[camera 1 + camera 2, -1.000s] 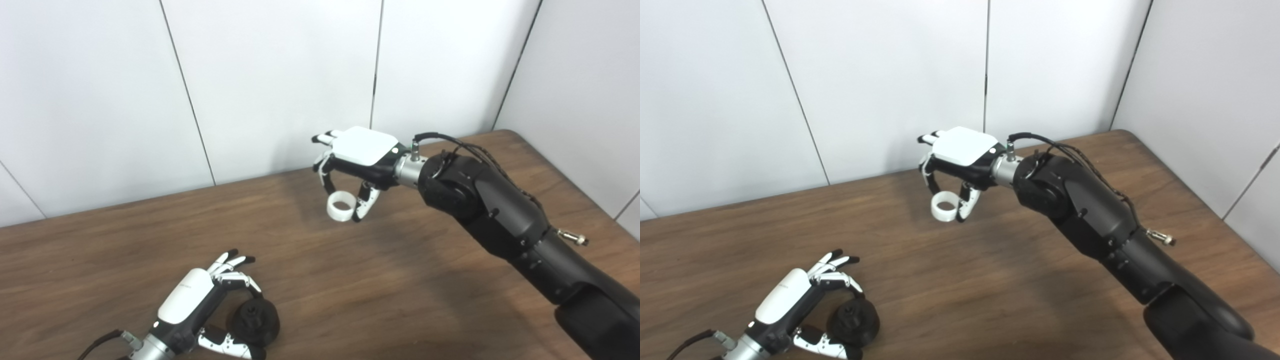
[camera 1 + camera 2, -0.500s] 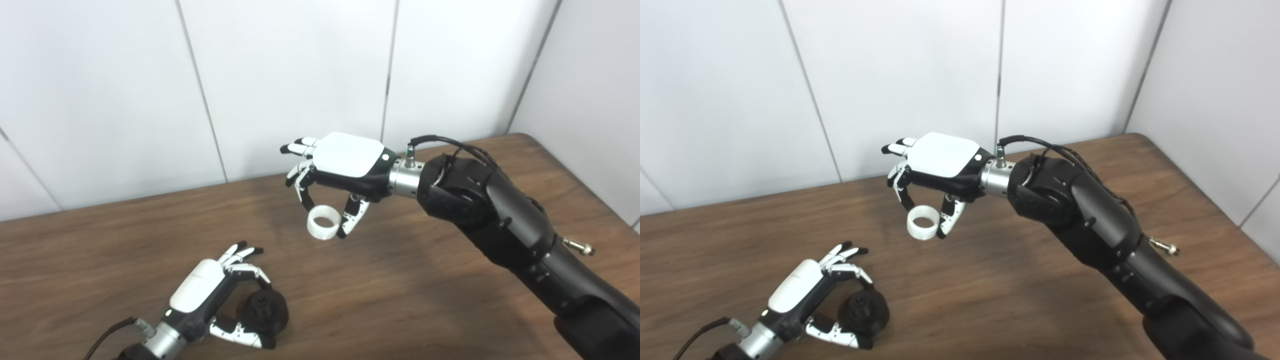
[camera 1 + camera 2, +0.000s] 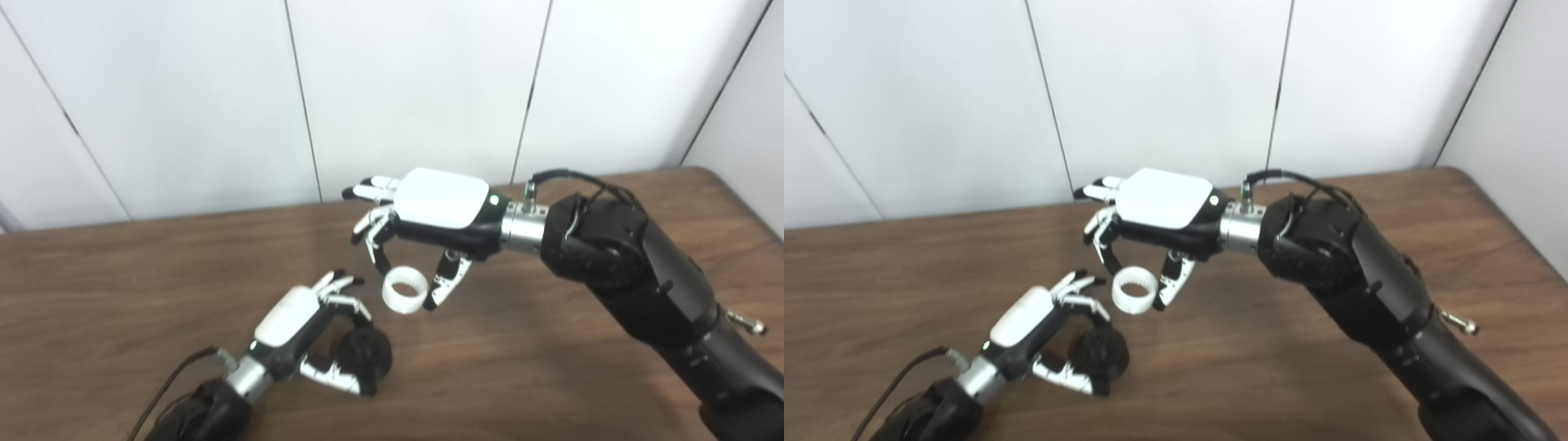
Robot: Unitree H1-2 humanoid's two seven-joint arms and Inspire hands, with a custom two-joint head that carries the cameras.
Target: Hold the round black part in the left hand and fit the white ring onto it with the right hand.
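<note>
My left hand is shut on the round black part, holding it between fingers and thumb low over the wooden table. My right hand is shut on the white ring, pinched between a finger and the thumb, with its opening facing up. The ring hangs in the air just above and to the right of the black part, a small gap between them. In the right eye view the ring sits above the black part.
White wall panels stand behind the table's far edge. The right forearm reaches across the right half of the table. A cable trails from the left wrist.
The camera has turned, shifting the whole picture. My right hand has brought the ring down and closer to the left hand. My left hand has lifted the black part slightly toward the ring.
</note>
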